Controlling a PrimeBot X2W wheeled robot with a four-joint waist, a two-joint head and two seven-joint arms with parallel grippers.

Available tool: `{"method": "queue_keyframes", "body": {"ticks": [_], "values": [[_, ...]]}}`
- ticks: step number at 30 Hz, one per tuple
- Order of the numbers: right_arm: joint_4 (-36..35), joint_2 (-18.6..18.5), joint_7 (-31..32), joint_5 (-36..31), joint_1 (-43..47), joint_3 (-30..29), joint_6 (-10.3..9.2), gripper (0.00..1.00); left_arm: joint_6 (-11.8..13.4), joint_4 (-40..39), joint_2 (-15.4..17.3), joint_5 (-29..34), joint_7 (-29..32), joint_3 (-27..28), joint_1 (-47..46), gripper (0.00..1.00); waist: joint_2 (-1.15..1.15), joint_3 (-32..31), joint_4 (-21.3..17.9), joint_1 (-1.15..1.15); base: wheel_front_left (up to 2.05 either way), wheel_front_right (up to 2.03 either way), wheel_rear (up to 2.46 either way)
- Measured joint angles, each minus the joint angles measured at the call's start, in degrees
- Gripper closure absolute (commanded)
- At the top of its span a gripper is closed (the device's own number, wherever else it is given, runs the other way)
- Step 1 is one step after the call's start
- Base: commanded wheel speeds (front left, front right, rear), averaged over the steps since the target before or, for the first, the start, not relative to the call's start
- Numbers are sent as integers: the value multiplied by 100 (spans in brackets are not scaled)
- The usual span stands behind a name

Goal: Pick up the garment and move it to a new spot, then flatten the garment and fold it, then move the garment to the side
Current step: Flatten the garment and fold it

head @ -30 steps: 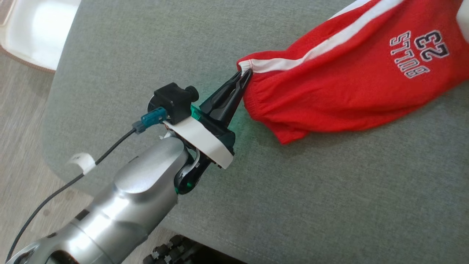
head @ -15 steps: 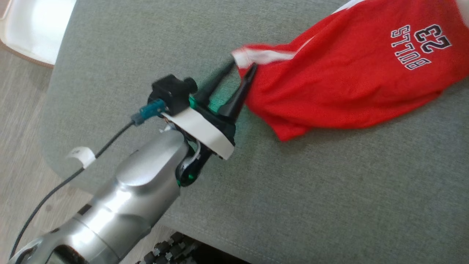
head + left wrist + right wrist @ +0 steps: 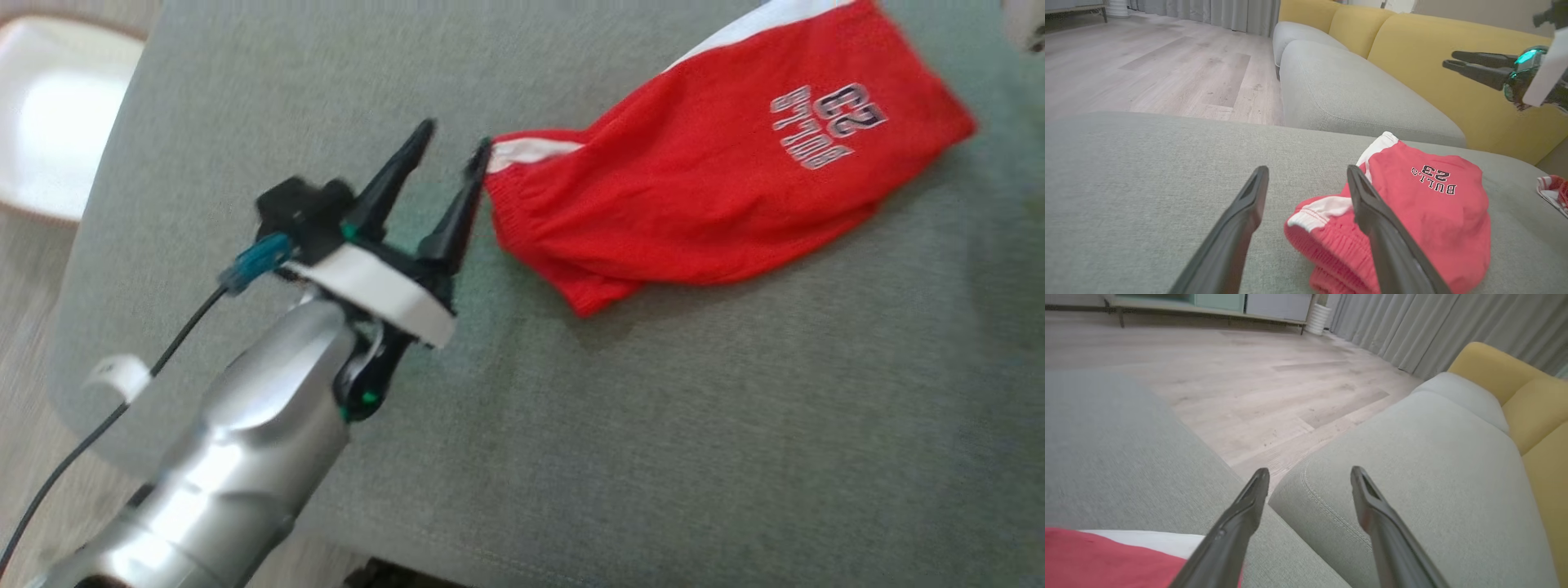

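Observation:
The garment [image 3: 718,196] is a pair of red shorts with a white side stripe and "BULLS 23" print. It lies loosely bunched on the grey seat cushion [image 3: 653,425]. My left gripper [image 3: 454,139] stands open just left of the elastic waistband, its right fingertip [image 3: 482,151] at the white corner, holding nothing. In the left wrist view the left gripper [image 3: 1307,169] is spread wide, with the garment [image 3: 1425,212] lying behind its right finger. My right gripper [image 3: 1449,58] hovers to the right of the shorts. In its own view the right gripper [image 3: 1309,470] is open and empty, with the garment's edge [image 3: 1106,559] at the lower left.
A second grey cushion [image 3: 1347,94] adjoins across a seam, backed by yellow sofa cushions [image 3: 1412,45]. Wooden floor [image 3: 1147,69] lies beyond the cushion edge. A white rounded object [image 3: 49,147] sits at the upper left. Another red-and-white cloth [image 3: 1551,188] lies at the right edge.
My left gripper has opened and let go of the waistband. The shorts have dropped onto the cushion and lie slack. The head camera has shifted too.

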Motion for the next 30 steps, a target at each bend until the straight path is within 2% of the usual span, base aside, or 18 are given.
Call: {"method": "queue_keyframes", "body": {"ticks": [4,9,10,11,14,20,25,30], "values": [[260,299,-550,225,446,-287,0,0,0,-13,220,203,0,334,298,0,0,-434,-264,0,0,0,0],[100,481,-687,254,807,-549,0,0,-1,-92,354,463,0,846,478,0,0,-774,-494,-1,0,0,0],[-235,519,-688,218,962,-922,0,0,1,-120,432,605,0,1057,586,0,0,-929,-614,-1,0,0,0],[-235,519,-688,218,962,-922,0,0,1,-120,432,605,0,1057,586,0,0,-929,-614,-1,0,0,0],[-686,514,-714,-13,1250,-1640,0,0,30,-225,470,847,0,1223,781,0,0,-1151,-780,-1,0,0,0],[-1363,657,-728,-804,2648,-2996,0,0,265,-755,452,1291,0,1803,1316,0,0,-1548,-1098,0,0,0,0],[-1802,1125,-728,-1532,3910,-4244,0,0,333,-1091,263,1675,0,2140,1919,0,0,-1829,-1320,-1,0,0,0],[-2288,1898,-728,-2315,5193,-5409,0,0,354,-1126,-21,1941,0,2464,2599,0,0,-2029,-1505,0,0,0,0]]}}
